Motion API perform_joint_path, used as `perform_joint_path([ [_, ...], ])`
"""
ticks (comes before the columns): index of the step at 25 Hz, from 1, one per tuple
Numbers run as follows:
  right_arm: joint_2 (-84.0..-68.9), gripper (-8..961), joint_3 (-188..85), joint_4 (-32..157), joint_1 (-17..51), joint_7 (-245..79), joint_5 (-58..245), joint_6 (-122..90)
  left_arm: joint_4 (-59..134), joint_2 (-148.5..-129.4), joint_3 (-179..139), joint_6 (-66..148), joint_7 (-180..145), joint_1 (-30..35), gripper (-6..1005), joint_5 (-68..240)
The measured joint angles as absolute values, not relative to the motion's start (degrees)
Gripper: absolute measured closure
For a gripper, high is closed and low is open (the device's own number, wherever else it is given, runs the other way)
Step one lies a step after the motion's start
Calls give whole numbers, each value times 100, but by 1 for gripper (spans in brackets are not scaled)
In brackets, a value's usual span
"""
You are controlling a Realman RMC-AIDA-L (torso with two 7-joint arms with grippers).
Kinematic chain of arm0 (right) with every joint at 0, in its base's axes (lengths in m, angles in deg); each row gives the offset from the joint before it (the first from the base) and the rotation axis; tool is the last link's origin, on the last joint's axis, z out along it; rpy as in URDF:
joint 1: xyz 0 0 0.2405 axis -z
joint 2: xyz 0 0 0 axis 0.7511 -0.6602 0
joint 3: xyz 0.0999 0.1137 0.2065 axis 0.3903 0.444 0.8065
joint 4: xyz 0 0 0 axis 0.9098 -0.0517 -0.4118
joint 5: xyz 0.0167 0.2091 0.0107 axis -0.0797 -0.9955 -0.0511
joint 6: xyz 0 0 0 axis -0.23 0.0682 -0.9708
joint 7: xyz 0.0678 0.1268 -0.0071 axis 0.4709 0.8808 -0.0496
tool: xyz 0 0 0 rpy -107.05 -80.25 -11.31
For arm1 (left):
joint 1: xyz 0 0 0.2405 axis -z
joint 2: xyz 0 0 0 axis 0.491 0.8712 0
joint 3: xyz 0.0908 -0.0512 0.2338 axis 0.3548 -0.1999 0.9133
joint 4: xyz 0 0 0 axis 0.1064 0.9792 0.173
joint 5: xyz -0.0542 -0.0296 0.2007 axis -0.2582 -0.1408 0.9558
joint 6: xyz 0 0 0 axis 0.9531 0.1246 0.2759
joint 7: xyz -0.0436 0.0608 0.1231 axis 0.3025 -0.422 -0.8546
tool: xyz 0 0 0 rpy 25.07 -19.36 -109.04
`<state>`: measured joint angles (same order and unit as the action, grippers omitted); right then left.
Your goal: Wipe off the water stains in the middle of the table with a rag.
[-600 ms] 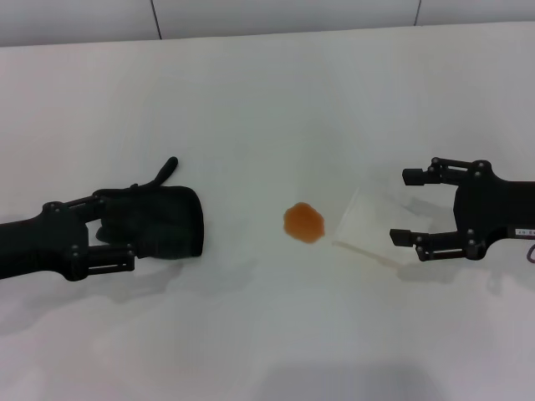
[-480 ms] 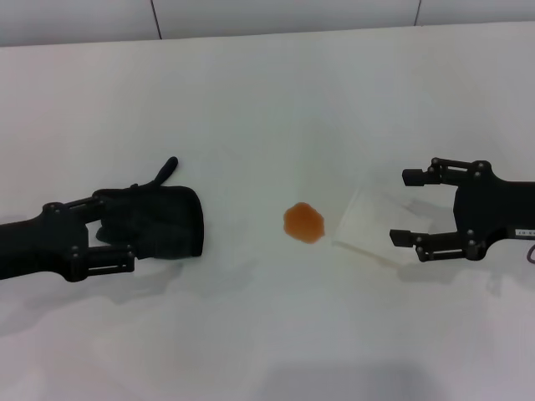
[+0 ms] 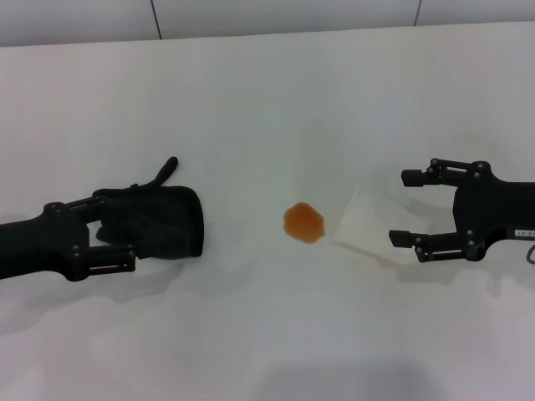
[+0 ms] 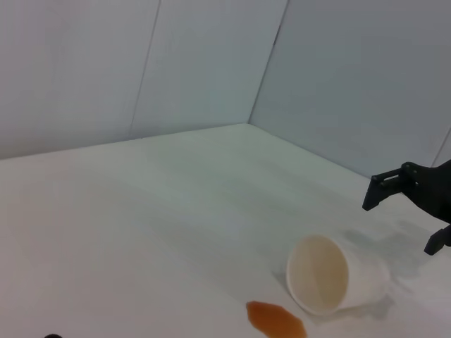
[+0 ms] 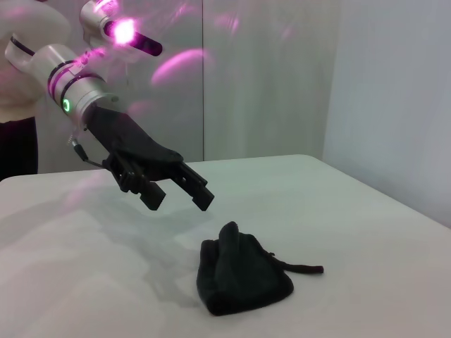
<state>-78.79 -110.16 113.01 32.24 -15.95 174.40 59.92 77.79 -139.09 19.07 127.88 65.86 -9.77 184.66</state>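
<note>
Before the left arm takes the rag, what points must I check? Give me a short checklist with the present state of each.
1. Left gripper open: ok, jaws apart.
2. Left gripper at grasp height: not ok, in the right wrist view it hovers above the rag.
3. Rag free on the table: ok, nothing lies on it.
4. Water stains unwiped: ok, the orange blot is intact.
5. Path from rag to stain: ok, bare tabletop.
6. Tipped paper cup beside the stain: not ok, could be knocked; right gripper is open near it.
</note>
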Motion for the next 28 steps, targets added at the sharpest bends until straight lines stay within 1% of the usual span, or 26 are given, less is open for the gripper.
perform_joint_path([
  [12,-7881,114,-11016,11260,3225,-1577,17437,5973,7779,-13915,1906,12756,6522,-931,120,18473],
  [17,-7863,114,-10937,11542,3157,-487,17550,5902,7779,-13917,1906,12754,6554,-920,121,18475],
  [20,-7792,114,-10897,12306,2900,1415,18487,5885,7779,-13917,1905,12755,6560,-900,121,18476],
  [22,-7781,114,-10912,12596,2735,2172,19043,5991,7779,-13915,1907,12754,6560,-863,121,18478],
  [25,-7785,115,-10905,13056,2276,3345,20036,6492,7779,-13905,1906,12759,6561,-840,121,18484],
  [28,-7771,115,-10881,13366,1852,3782,20375,7105,7780,-13894,1906,12762,6560,-840,121,18484],
])
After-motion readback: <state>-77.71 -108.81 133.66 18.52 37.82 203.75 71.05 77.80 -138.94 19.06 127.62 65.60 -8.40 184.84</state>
